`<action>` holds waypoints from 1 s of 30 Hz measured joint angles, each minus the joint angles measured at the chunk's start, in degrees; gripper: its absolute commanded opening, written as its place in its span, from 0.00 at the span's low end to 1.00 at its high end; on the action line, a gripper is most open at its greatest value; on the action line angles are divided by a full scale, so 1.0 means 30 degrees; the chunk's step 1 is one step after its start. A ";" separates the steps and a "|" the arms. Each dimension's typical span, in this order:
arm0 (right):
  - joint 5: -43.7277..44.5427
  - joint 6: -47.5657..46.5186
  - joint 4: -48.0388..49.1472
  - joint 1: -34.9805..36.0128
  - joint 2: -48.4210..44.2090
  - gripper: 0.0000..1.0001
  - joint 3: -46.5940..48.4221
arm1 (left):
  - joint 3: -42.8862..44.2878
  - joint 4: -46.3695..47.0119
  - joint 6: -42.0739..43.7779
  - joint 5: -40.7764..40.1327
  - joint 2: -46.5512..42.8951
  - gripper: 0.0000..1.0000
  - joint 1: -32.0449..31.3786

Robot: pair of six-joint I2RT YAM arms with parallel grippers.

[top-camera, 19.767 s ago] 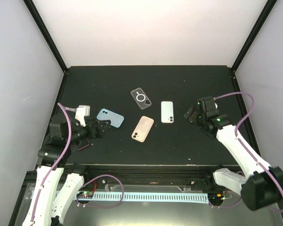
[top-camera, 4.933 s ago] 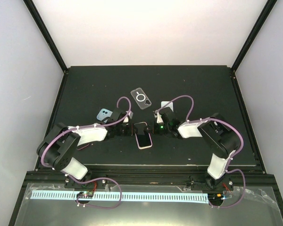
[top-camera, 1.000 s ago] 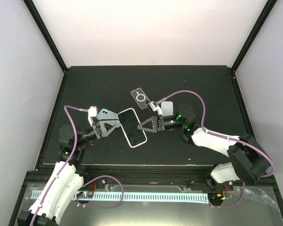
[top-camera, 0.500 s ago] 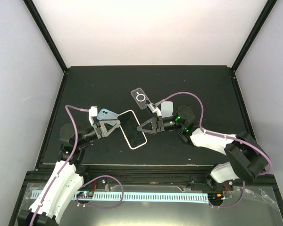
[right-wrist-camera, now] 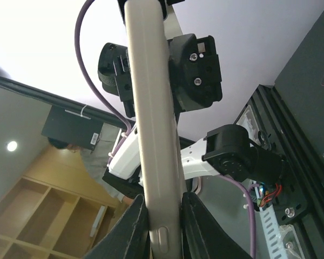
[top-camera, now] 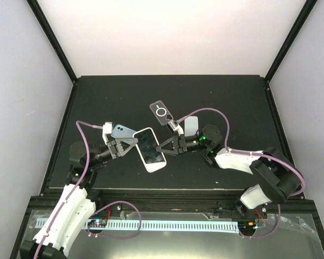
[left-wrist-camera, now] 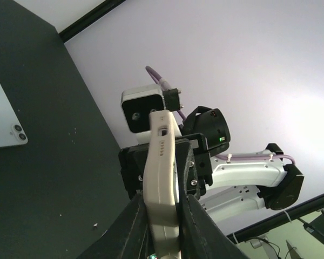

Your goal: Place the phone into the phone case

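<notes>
Well, both arms have met over the middle of the black table [top-camera: 227, 102], and the phone [top-camera: 150, 149] hangs between them, screen up and turned at a slant. The left gripper [top-camera: 130, 143] pinches its left long edge and the right gripper [top-camera: 160, 147] pinches the right one, so the two point at each other across the glass.

From the left wrist, the phone [left-wrist-camera: 163, 178] shows edge-on as a thick cream band with a port and a row of small holes at its end. The left gripper [left-wrist-camera: 163, 208] has a finger pressed against each face. From the right wrist it is much the same: the cream edge of the phone [right-wrist-camera: 154, 118] runs straight up the view, with the right gripper [right-wrist-camera: 159, 216] closed flat on both sides of it. It looks lifted clear of the table. Whether that cream rim is the phone's own body or a case already around it, I cannot tell.

The clear case [top-camera: 161, 112], with its white ring, lies flat on the table just behind the right gripper – apart from the phone. A blue phone [top-camera: 120, 130] lies partly under the left gripper, and a pale phone [top-camera: 190, 125] lies behind the right wrist, near the clear case.
</notes>
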 measured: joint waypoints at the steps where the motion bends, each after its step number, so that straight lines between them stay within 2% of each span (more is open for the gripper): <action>1: 0.0036 0.0051 0.0007 0.0015 0.0000 0.20 -0.0007 | 0.0000 -0.0182 0.0015 -0.0022 0.0000 0.05 0.0000; 3: 0.0087 0.0117 -0.0015 0.0015 0.0000 0.21 -0.0029 | 0.0015 -0.0627 0.0189 -0.0095 -0.0007 0.02 0.0000; 8: 0.0233 0.0226 -0.0372 0.0007 0.0000 0.23 -0.0087 | 0.0197 -0.1537 0.0415 -0.0168 0.0007 0.02 0.0007; 13: 0.0408 -0.0401 -0.1362 0.0036 0.0000 0.19 -0.0080 | 0.0328 -0.2106 0.0474 -0.0175 0.0051 0.02 0.0007; 19: 0.1129 -0.1639 -0.2994 0.0182 -0.0313 0.15 -0.0066 | 0.0699 -0.3351 0.0379 -0.0277 0.0372 0.11 0.0015; 21: 0.1435 -0.1698 -0.3118 0.0240 -0.0393 0.14 -0.0066 | 0.0896 -0.3730 0.0335 -0.0299 0.0510 0.16 0.0029; 24: 0.1916 -0.1005 -0.2572 0.0299 -0.0372 0.13 -0.0168 | 0.0998 -0.3949 0.0474 -0.0437 0.0750 0.32 0.0051; 28: 0.2951 0.0984 -0.0321 0.0393 0.0350 0.10 -0.0670 | 0.0998 -0.4007 0.0619 -0.0401 0.1239 0.58 0.0044; 30: 0.3512 0.2229 0.1188 0.0415 0.1355 0.10 -0.0918 | 0.0984 -0.3934 0.0517 -0.0328 0.1384 0.64 0.0044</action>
